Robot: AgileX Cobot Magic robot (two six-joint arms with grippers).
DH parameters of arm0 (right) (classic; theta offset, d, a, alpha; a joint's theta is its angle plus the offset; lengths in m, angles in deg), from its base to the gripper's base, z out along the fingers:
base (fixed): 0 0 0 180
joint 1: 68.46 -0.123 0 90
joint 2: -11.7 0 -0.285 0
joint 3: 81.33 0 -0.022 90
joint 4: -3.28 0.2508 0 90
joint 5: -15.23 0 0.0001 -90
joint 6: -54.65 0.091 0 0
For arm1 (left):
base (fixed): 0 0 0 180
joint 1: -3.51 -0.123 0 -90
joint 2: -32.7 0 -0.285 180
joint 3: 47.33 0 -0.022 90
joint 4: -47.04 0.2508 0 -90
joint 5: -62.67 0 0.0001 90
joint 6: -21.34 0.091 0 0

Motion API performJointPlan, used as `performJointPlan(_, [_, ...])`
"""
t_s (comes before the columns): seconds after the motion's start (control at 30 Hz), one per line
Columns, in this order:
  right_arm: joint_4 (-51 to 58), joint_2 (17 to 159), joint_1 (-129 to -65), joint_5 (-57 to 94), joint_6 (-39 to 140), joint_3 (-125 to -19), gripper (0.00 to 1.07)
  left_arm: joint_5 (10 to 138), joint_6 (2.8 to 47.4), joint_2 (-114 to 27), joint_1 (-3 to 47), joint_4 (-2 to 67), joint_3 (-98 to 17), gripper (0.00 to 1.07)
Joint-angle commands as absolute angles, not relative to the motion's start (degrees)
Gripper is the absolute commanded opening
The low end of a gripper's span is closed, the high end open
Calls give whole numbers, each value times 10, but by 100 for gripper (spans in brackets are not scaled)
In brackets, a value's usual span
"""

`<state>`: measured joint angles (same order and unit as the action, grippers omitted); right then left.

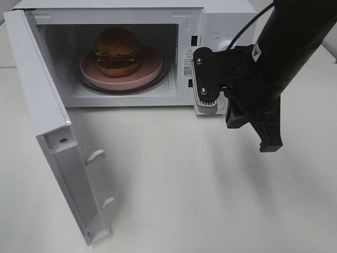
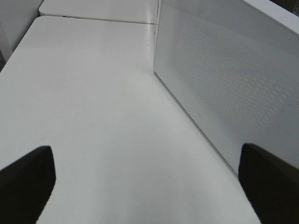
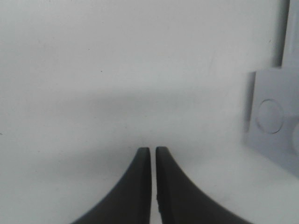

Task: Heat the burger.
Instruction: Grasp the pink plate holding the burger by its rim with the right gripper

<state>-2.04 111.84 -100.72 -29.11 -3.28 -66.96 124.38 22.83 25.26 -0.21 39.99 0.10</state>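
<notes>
On the left, the microwave door (image 1: 50,126) stands wide open, so you can see right inside. The left gripper (image 2: 145,148) sits low over the tabletop (image 2: 93,93), just beside the outside of that door. Its two fingers are far apart and hold nothing. From there it looks ready to push the door shut. Inside the microwave (image 1: 210,21), the burger (image 1: 117,51) stands upright on the pink plate (image 1: 150,71). The plate rests on the round glass tray (image 1: 126,91), where food gets warm. On the right, the right gripper (image 3: 153,151) hangs in front of the side with the knob (image 1: 225,45). Its fingers are pressed together and empty. I think closed fingers make a good tip for working the knob once the door is shut.
</notes>
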Motion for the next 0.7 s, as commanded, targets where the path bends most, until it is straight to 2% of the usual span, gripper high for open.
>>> performJointPlan(0.03, [-25,1114,-1005,-295,-189,-683,8,1241,229,262,-4,397,3,100])
performJointPlan(0.27, [-25,1114,-1006,-279,-289,-684,11,1241,229,262,-4,397,3,100])
performJointPlan(0.37, [-24,1114,-1008,-266,-284,-684,16,1241,229,262,-4,397,3,100])
performJointPlan(0.43, [-23,1114,-1008,-253,-276,-684,28,1241,229,262,-4,397,3,100])
performJointPlan(0.47, [-23,1114,-1008,-253,-276,-684,28,1241,229,262,-4,397,3,100])
performJointPlan(0.53, [-20,1114,-1008,-231,-223,-684,59,1241,229,262,-4,397,3,100])
performJointPlan(0.57, [-20,1114,-1008,-231,-223,-684,59,1241,229,262,-4,397,3,100])
performJointPlan(0.6, [-20,1114,-1008,-226,-212,-684,68,1241,229,262,-4,397,3,100])
performJointPlan(0.63, [-20,1114,-1008,-210,-187,-684,83,1241,229,262,-4,397,3,100])
performJointPlan(0.67, [-20,1114,-1008,-210,-187,-684,83,1241,229,262,-4,397,3,100])
performJointPlan(0.7, [-20,1114,-1008,-202,-176,-684,90,1241,229,262,-4,397,3,100])
